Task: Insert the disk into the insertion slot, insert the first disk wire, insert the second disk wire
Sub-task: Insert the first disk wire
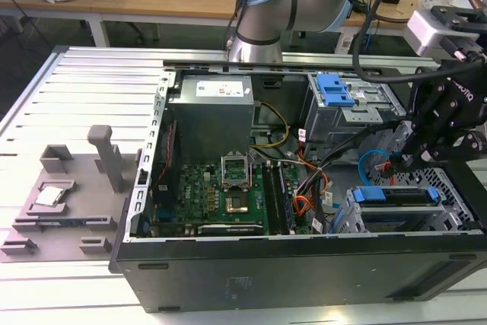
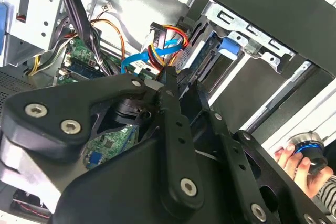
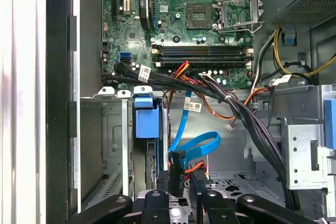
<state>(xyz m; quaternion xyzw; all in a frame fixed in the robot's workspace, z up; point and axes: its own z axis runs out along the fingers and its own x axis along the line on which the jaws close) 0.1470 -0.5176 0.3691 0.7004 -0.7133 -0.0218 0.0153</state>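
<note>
Workbenches littered with cables line the back of the room, and nearer to me an open computer case (image 1: 304, 279) lies on its side on a slatted metal table (image 1: 91, 81). At the lower right of the exterior view the disk (image 1: 396, 195) already sits on edge inside the insertion slot (image 1: 346, 222), so the job has moved on to the wiring. The gripper (image 1: 403, 159) hangs over that corner. At the bottom of the first wrist view its fingers (image 3: 157, 200) are still part open near the black plug (image 3: 176, 174) of the blue disk wire (image 3: 202, 145). The plug is not yet held; it is just beside the disk, and presumably still has to be lined up with the port. Space is tight: a thick black cable bundle (image 3: 236, 111) crosses the middle of that view, and red and orange wires (image 3: 181, 72) tangle near the plug. A taller bay with a blue latch (image 1: 335, 89) stands at the upper right of the exterior view. Left of it are the motherboard (image 1: 228, 188) and the power supply (image 1: 213, 108). A person's hand (image 2: 291, 163) rests at the lower right of the second wrist view, outside the case.
</note>
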